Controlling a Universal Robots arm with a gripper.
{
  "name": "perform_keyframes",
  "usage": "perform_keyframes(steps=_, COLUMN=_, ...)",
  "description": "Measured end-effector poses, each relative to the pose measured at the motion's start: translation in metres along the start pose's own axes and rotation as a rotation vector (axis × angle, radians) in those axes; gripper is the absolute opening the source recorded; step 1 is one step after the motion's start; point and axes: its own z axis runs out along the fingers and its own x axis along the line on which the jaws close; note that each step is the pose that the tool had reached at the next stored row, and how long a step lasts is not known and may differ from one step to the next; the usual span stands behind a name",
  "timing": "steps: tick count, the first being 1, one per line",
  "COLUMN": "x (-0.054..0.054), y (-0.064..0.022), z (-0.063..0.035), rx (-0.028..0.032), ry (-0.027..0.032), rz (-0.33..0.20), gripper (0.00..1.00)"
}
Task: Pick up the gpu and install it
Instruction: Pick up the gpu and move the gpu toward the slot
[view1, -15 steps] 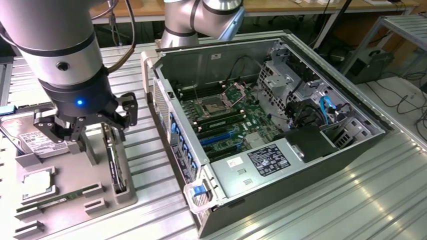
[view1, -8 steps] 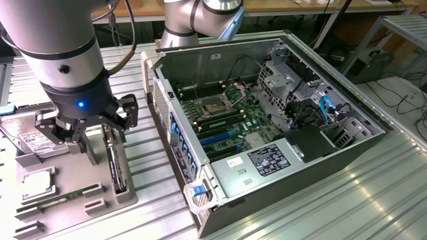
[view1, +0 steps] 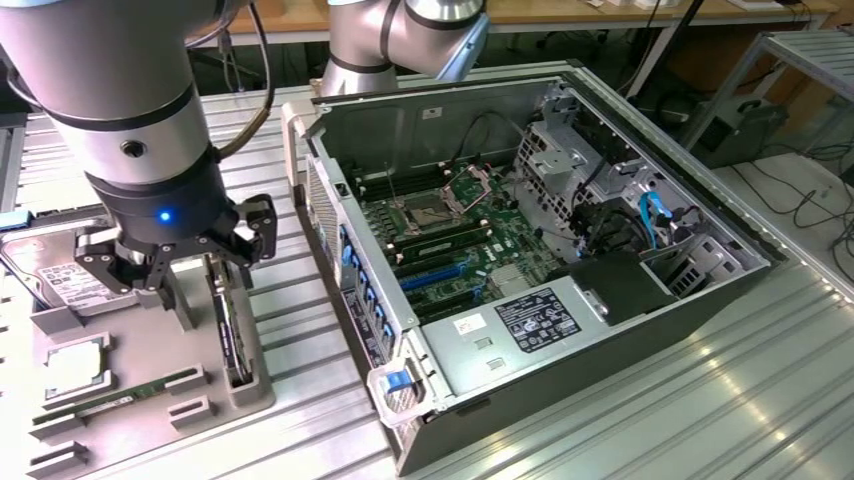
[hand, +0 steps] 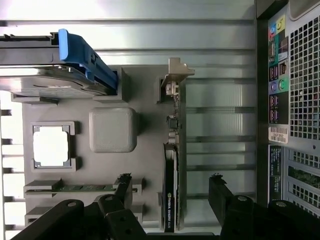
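Gripper (view1: 187, 270) hangs over the grey tray (view1: 167, 345), jaws spread as wide as they go and nothing in them. From the wrist view the two black fingers (hand: 123, 187) stand either side of the gpu (hand: 171, 200), clear of it on both sides.

The gpu (view1: 230, 335) stands on its long edge in a slot along the tray's edge nearest the computer case (view1: 400, 130). Its black face and a sliver of green board show in the wrist view. The silver bracket (hand: 176, 75) sits at the end away from the gripper (hand: 170, 180).

There is pale lettering on the card, too small to read. The card's near end is in plain sight between the fingers in the wrist view. In the exterior view the gripper covers its far end. How high the fingertips sit above the card, I can't tell.

Elsewhere on the tray (hand: 145, 100):
- The hard drive (view1: 60, 285) lies at the far corner on the exterior view's left, partly behind the arm. In the wrist view the hard drive (hand: 45, 82) has a blue carrier (hand: 82, 55) across it and is cut off at the frame.
- The CPU (view1: 74, 365) sits in its pocket mid-tray, shown bright and washed out (hand: 50, 146).
- The memory stick (view1: 127, 395) lies toward the near edge. One end of it (hand: 82, 188) is tucked behind a finger.

The case lies open on the slatted table (view1: 641, 420), and its rear grille (hand: 295, 75) runs off the wrist view's frame.
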Motion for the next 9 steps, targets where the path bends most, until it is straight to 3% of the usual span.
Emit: perform_keyframes(steps=9, x=-0.0002, y=-0.0005, z=0.0087, rx=0.0001, ry=0.0, rz=0.0, gripper=0.72)
